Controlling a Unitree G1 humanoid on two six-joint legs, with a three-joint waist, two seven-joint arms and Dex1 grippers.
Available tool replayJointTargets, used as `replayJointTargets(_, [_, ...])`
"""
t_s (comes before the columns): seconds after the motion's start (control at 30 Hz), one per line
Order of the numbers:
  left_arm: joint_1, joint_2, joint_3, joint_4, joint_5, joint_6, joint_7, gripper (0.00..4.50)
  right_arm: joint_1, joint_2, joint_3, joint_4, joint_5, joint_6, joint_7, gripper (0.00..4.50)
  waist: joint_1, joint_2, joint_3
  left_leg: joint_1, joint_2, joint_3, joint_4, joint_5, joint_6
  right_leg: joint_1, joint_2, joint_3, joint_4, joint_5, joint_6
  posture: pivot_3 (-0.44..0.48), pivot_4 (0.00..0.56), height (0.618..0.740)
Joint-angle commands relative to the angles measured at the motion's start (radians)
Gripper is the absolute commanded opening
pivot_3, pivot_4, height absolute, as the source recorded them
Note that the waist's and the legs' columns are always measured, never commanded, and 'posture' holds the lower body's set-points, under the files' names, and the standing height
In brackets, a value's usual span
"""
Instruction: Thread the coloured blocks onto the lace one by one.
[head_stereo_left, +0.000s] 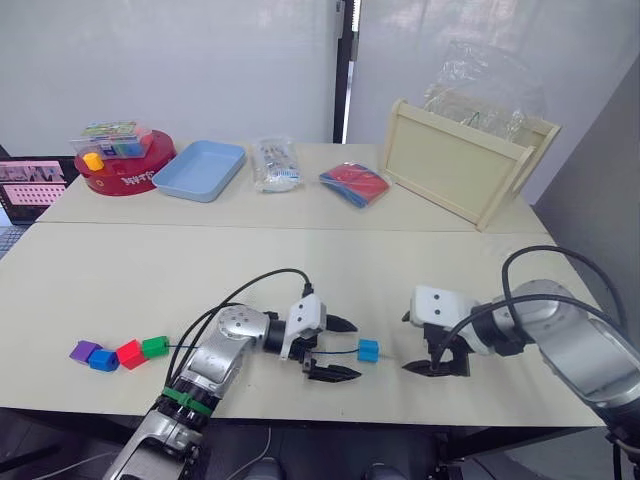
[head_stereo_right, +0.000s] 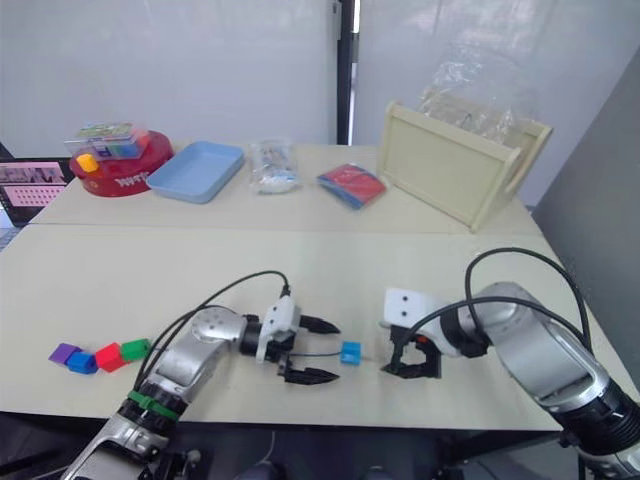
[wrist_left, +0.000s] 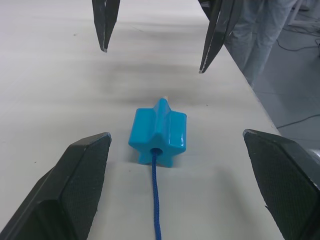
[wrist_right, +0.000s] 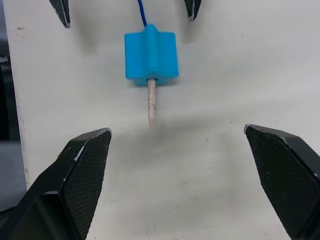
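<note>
A light blue block (head_stereo_left: 368, 350) lies near the table's front edge with the dark-blue lace (wrist_left: 155, 200) running through its hole. The lace's pale stiff tip (wrist_right: 151, 107) sticks out on the right side. My left gripper (head_stereo_left: 357, 349) is open, one finger on each side of the block without touching it. My right gripper (head_stereo_left: 405, 343) faces it from the right, open, with the tip lying just ahead of its fingers. Purple (head_stereo_left: 84, 350), blue (head_stereo_left: 103, 360), red (head_stereo_left: 131, 354) and green (head_stereo_left: 154, 346) blocks sit in a row at the left, with the lace leading from the green one.
At the back stand a red round tin (head_stereo_left: 125, 165), a blue tray (head_stereo_left: 200, 170), a clear packet (head_stereo_left: 275, 165), a red-and-blue packet (head_stereo_left: 354, 184) and a wooden box (head_stereo_left: 455, 165). The table's front edge (head_stereo_left: 330, 410) is close to both grippers.
</note>
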Motion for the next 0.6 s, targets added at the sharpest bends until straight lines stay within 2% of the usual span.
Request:
replayJointTargets(0.03, [-0.035,-0.032,-0.018,0.042,0.025,-0.051,-0.001,4.47,0.003,-0.014,-0.037,-0.034,0.009,0.005,-0.025,4.50,0.002,0.000,0.000,0.000,0.000,0.000,0.000,0.000,0.000,0.000,0.000,0.000,0.000,0.000,0.000,0.000,0.150,0.740])
replayJointTargets(0.2, [-0.067,-0.078,-0.024,0.128,0.067,-0.123,0.026,4.47,0.024,-0.017,-0.044,-0.047,0.020,0.015,-0.047,4.50,0.004,0.000,0.000,-0.001,0.000,0.000,0.000,0.000,0.000,0.000,0.000,0.000,0.000,0.000,0.000,0.000,0.150,0.740])
replayJointTargets(0.3, [-0.075,-0.098,-0.021,0.154,0.063,-0.138,0.019,3.70,0.042,-0.008,-0.049,-0.055,0.031,0.019,-0.064,4.50,0.004,0.000,0.000,-0.001,0.000,0.000,0.001,0.000,0.000,0.000,0.000,0.000,0.000,0.000,0.000,0.000,0.150,0.740])
replayJointTargets(0.47, [-0.084,-0.107,-0.027,0.174,0.071,-0.146,0.012,1.79,0.061,0.019,0.011,-0.041,0.001,0.003,-0.107,4.50,0.003,0.000,0.000,0.000,0.000,0.000,0.001,0.000,0.000,0.000,0.000,0.000,0.000,0.000,0.000,0.000,0.150,0.740])
replayJointTargets(0.5, [-0.086,-0.108,-0.027,0.176,0.073,-0.146,0.012,1.69,0.061,0.026,0.021,-0.039,-0.002,0.001,-0.112,4.50,0.003,0.000,0.000,0.000,0.000,0.000,0.001,0.000,0.000,0.000,0.000,0.000,0.000,0.000,0.000,0.000,0.150,0.740])
replayJointTargets(0.53, [-0.087,-0.108,-0.028,0.178,0.074,-0.147,0.012,1.40,0.062,0.032,0.031,-0.036,-0.005,-0.002,-0.118,4.50,0.003,0.000,0.000,0.000,0.000,0.000,0.000,0.000,0.000,0.000,0.000,0.000,0.000,0.000,0.000,0.000,0.150,0.740])
replayJointTargets(0.6, [-0.089,-0.108,-0.026,0.183,0.075,-0.148,0.011,1.39,0.059,0.050,0.050,-0.025,-0.016,-0.010,-0.130,4.50,0.003,0.000,0.000,0.000,0.000,0.000,0.001,0.000,0.000,0.000,0.000,0.000,0.000,0.000,0.000,0.000,0.150,0.740])
